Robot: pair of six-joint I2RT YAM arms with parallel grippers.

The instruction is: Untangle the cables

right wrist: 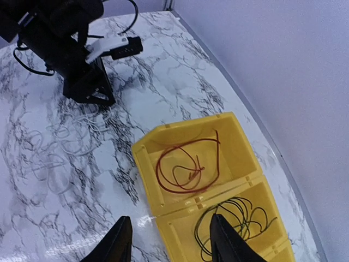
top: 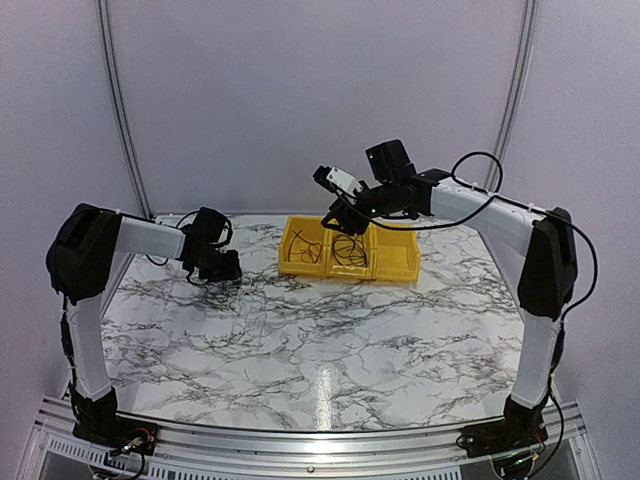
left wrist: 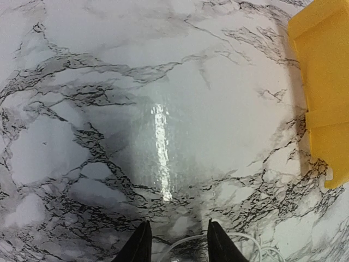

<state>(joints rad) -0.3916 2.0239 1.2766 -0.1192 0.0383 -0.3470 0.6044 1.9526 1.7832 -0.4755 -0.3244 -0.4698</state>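
my left end effector (left wrist: 179, 222), fingers parted, hangs just beside the cables (right wrist: 60, 146); my right end effector (right wrist: 170, 217), parted too, sits farther off.

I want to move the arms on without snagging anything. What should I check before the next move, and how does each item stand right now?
1. Right gripper empty: ok. Its jaws are apart with nothing between them, above the yellow bin.
2. Left gripper open: ok. Its jaws are apart, low over the table.
3. Pale wire lined up with the left gripper: ok. A loop lies in the gap, but contact cannot be told.
4. Red wire alone in its compartment: ok.
5. Dark wires in the next compartment separated: cannot tell, because the loops overlap.
6. Pale wires on the table untangled: not ok. The loops cross each other.
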